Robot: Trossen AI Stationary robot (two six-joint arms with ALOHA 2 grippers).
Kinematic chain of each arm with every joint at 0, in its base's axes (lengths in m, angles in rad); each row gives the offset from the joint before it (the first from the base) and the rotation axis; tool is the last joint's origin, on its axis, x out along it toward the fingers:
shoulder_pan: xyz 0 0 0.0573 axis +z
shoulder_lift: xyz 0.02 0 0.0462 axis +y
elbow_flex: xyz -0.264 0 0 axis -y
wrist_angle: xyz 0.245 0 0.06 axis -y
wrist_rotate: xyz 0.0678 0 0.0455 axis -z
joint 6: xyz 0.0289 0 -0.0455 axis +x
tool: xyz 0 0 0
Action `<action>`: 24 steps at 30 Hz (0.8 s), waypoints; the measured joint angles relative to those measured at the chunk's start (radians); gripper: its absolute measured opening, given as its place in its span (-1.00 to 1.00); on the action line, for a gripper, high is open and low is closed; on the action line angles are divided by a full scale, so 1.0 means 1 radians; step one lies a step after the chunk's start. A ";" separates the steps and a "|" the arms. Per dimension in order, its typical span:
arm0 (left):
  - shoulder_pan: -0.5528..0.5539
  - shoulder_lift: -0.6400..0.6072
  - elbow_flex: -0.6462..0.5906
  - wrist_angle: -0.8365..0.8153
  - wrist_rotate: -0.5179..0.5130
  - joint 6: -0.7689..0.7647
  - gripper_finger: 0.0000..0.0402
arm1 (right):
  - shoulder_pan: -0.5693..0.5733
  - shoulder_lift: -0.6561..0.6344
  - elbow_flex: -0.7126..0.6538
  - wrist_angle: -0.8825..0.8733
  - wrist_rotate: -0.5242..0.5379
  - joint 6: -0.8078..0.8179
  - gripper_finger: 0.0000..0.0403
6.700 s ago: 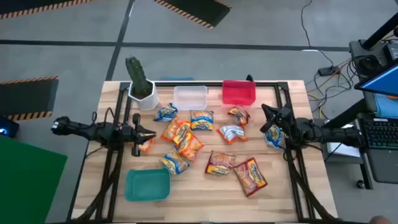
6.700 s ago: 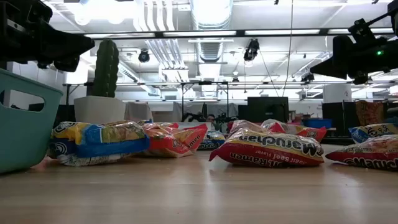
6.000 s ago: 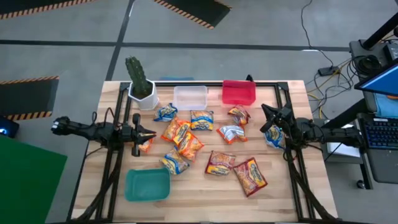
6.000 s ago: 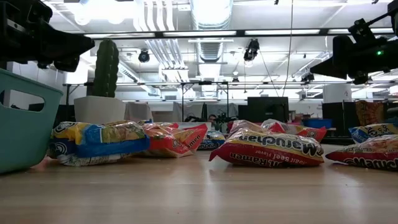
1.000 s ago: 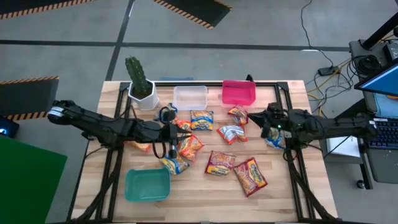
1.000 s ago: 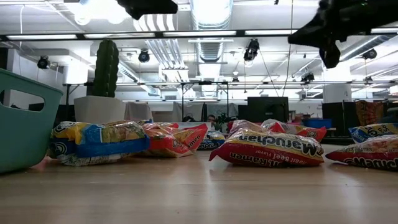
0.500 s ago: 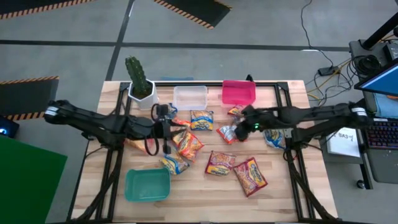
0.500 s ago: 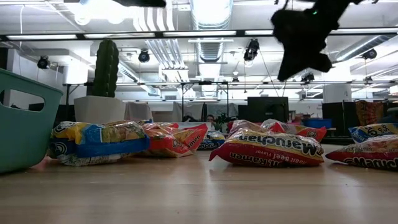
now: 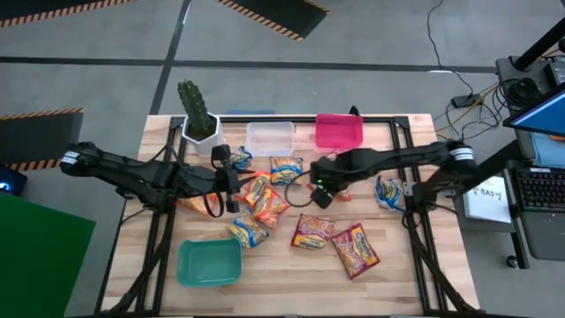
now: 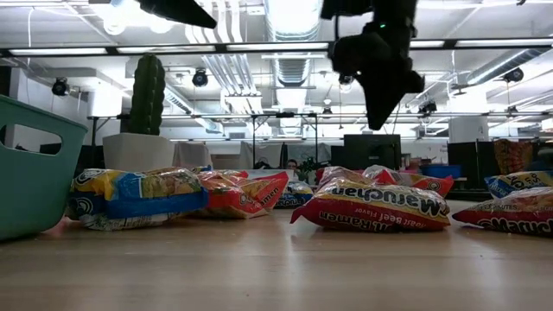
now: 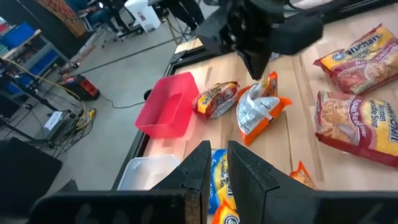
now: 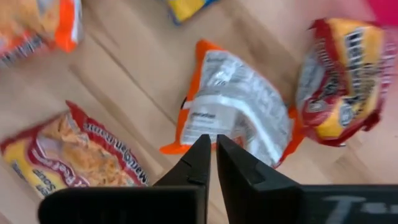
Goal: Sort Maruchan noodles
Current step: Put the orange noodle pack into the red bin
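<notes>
Change: both arms have swung inward from the table's sides; right gripper now hangs over the packet cluster's middle, left gripper over its left part.
Right jaws: nearly together, nothing between them; poised above the face-down orange packet, probably lining up a pick.
Left jaws: a narrow gap, empty; hovering near the orange packets.
Noodles: all loose on the table, none yet in a bin; red packets toward the front.
Bins: teal bin front left, clear bin and red bin at the back, likely one per flavour.
Bystander: potted cactus.
</notes>
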 joint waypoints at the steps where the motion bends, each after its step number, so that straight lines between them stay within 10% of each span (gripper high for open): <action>1: 0.000 0.000 0.000 -0.004 0.000 -0.004 -0.82 | 0.000 0.023 0.023 -0.017 -0.009 -0.003 -0.83; 13: 0.000 -0.001 0.000 -0.039 -0.002 -0.032 -0.82 | 0.036 0.198 0.100 -0.100 0.040 -0.079 0.07; 24: 0.000 -0.001 0.000 -0.045 -0.002 -0.043 -0.82 | 0.067 0.290 0.096 -0.049 0.181 -0.045 0.23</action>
